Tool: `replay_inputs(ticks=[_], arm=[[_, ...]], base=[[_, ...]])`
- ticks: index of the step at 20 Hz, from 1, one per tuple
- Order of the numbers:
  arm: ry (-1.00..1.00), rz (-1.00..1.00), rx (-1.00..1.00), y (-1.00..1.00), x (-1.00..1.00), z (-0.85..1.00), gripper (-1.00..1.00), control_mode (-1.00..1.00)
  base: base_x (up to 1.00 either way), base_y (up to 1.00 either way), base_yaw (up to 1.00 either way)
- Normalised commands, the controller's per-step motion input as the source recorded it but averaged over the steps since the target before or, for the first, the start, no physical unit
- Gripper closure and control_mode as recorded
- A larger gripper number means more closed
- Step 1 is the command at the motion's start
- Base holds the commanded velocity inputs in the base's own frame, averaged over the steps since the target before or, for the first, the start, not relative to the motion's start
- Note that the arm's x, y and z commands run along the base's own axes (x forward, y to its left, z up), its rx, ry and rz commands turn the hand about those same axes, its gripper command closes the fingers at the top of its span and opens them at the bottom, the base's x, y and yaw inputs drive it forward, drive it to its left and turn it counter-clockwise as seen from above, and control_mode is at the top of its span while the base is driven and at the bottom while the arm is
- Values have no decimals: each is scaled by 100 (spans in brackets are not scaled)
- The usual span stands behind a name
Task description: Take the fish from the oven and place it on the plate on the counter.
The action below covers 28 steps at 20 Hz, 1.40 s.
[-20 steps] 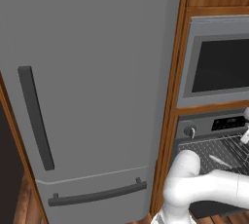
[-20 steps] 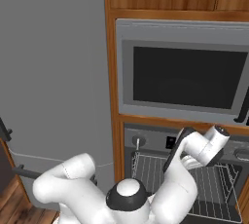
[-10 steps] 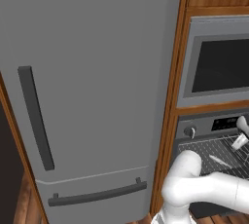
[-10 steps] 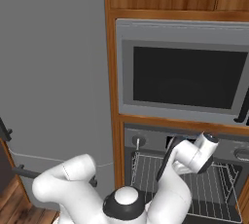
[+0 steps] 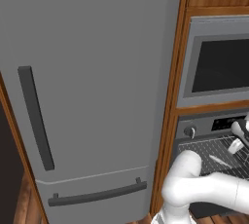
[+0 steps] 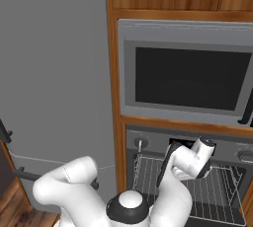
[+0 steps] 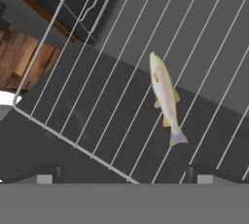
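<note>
The fish [image 7: 165, 98] is lying on the wire rack [image 7: 112, 86] inside the open oven [image 6: 197, 191]. The gripper [image 7: 121, 177] is hovering above it, jaws apart, touching nothing.

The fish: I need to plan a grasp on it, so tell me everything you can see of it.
The fish is small, slender and silvery-grey with a pale yellowish-pink sheen along its side, a small dark eye, little yellowish fins on one edge and a speckled fan tail. It lies flat on its side across the thin wires of the oven rack, touching nothing else. In the hand view its head points up and its tail down toward the fingertips. The gripper hangs above it, open, not yet touching it.
</note>
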Motion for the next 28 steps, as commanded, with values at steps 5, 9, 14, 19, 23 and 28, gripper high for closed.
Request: replay_inputs(ticks=[5,9,14,19,23,28], arm=[[6,10,0,0,4,-21,-100,-100],[0,11,0,0,7,-29,-100,-100],[-7,7,0,0,4,-22,-100,-100],[-3,4,0,0,6,-24,-100,-100],[0,1,0,0,8,-29,-100,-100],[0,0,0,0,16,-19,-100,-100]], base=[[0,0,0],[0,0,0],[0,0,0],[0,0,0],[0,0,0],[0,0,0]])
